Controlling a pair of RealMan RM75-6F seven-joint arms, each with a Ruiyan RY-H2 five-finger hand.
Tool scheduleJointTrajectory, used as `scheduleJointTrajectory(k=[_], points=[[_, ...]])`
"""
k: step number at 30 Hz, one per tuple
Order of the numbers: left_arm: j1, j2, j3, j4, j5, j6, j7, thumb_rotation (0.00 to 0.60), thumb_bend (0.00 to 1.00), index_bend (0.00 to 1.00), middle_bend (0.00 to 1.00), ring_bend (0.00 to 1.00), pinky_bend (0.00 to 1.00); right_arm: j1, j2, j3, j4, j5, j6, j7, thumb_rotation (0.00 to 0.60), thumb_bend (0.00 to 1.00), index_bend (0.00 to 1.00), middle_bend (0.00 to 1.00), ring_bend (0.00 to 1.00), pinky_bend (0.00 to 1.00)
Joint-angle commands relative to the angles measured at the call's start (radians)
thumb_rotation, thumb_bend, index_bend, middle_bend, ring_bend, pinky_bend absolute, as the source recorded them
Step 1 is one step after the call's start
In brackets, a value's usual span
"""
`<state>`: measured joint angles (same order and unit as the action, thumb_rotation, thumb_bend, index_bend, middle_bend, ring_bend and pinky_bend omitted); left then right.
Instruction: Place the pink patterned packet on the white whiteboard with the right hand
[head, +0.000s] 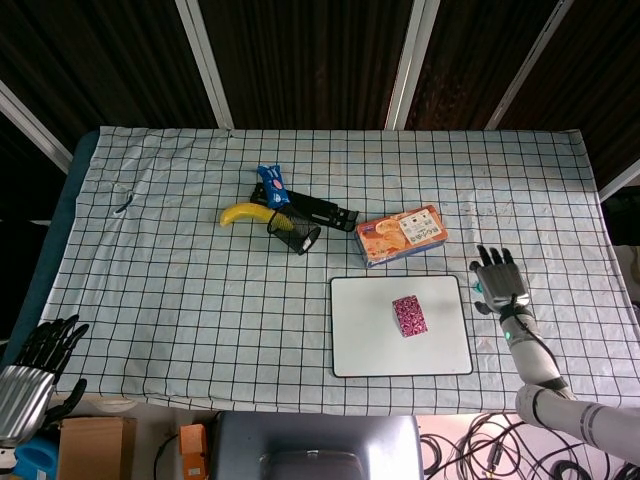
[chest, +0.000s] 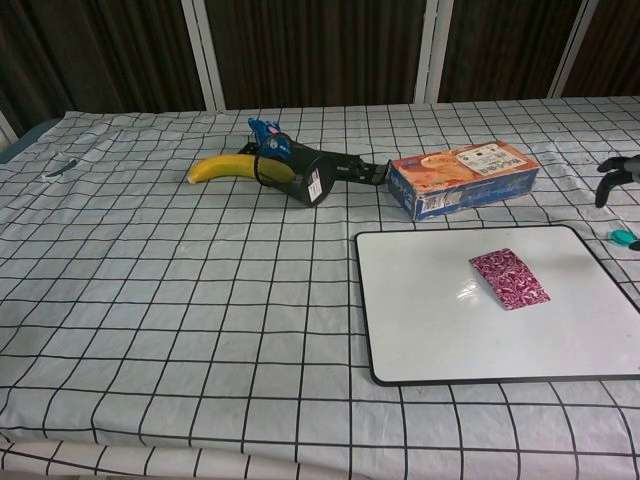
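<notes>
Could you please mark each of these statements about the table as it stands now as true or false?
1. The pink patterned packet lies flat on the white whiteboard. True.
2. The right hand holds the packet. False: it is open and off the board's right edge, apart from the packet.
3. The banana lies on the whiteboard. False: it lies on the checked cloth beside the black mesh cup.
4. The orange box sits on the cloth just beyond the board's far edge. True.
5. The left hand is down at the near left corner, holding nothing. True.
</notes>
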<state>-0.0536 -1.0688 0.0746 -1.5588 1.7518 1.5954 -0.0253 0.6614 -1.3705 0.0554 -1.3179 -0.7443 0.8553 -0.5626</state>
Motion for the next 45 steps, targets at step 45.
scheduleJointTrajectory(k=[45], points=[[-0.008, 0.003, -0.002, -0.009, -0.011, -0.019, 0.010, 0.600, 0.40, 0.00, 0.00, 0.00, 0.09, 0.002, -0.061, -0.006, 0.155, 0.015, -0.097, 0.052, 0.600, 0.27, 0.52, 0.00, 0.00, 0.00]])
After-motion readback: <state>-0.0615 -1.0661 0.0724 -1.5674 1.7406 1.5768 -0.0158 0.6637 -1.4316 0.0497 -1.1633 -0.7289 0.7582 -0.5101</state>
